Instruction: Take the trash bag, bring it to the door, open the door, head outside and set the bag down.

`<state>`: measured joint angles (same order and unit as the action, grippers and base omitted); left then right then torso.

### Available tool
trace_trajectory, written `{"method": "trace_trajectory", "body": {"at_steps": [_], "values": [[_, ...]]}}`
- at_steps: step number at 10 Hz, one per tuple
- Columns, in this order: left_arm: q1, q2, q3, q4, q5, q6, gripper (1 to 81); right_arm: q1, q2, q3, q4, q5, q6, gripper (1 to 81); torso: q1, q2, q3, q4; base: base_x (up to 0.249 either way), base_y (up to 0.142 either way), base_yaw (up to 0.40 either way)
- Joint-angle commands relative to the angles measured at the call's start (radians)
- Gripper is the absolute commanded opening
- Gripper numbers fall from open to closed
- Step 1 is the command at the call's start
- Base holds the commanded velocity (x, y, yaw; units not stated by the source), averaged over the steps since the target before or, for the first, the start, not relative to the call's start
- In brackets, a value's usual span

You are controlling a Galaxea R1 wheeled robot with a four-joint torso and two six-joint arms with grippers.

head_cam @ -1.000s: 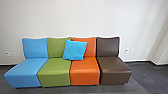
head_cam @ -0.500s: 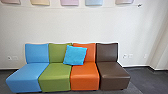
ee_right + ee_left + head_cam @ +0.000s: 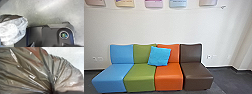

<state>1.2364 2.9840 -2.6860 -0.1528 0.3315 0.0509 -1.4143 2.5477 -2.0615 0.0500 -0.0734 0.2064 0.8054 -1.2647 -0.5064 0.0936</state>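
The thin, see-through trash bag looms large and close in the left wrist view. Its folds draw together into a tight neck at my left gripper, which is shut on it. Contents cannot be made out, though brownish and reddish tones show through the film. In the right wrist view, a pale, crumpled part of the bag hangs beside the robot's dark body. The state of my right gripper cannot be told.
Joined blue, green, orange and brown seats stand against a white wall, with a blue cushion on them. Coloured sheets hang above. Dark floor extends at the right; grey floor lies beside the robot's body.
The head camera's view has tilted upward, so the seats appear lower and the hanging sheets have come into view at the top.
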Motion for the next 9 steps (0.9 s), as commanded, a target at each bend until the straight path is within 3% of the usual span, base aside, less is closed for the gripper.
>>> {"method": "trace_trajectory", "body": {"at_steps": [1, 4, 5, 7, 9], "values": [[-0.053, 0.007, 0.001, 0.025, 0.049, 0.003, 1.0, 0.034, 0.019, -0.051, -0.007, -0.051, -0.004, 81.1, -0.062, 0.096, 0.000, 0.000, 0.000, 0.000, 0.000], [-0.033, 0.021, 0.001, 0.047, 0.049, 0.003, 1.0, 0.008, 0.081, -0.127, -0.010, -0.042, -0.015, 81.1, -0.131, 0.203, 0.000, 0.000, 0.000, 0.000, 0.000], [-0.025, 0.032, 0.000, 0.053, 0.049, 0.003, 1.0, -0.002, 0.093, -0.133, -0.015, -0.025, -0.021, 81.1, -0.156, 0.241, 0.094, 0.000, 0.000, 0.000, 0.000], [0.001, 0.037, -0.002, 0.081, 0.047, 0.003, 1.0, -0.018, 0.122, -0.160, -0.027, -0.020, -0.021, 81.1, -0.188, 0.296, 0.116, 0.000, 0.000, 0.000, 0.000], [0.019, 0.034, -0.003, 0.087, 0.023, 0.003, 1.0, -0.021, 0.178, -0.242, -0.041, -0.022, -0.021, 81.1, -0.223, 0.350, 0.170, 0.000, 0.000, 0.000, 0.000]]}}
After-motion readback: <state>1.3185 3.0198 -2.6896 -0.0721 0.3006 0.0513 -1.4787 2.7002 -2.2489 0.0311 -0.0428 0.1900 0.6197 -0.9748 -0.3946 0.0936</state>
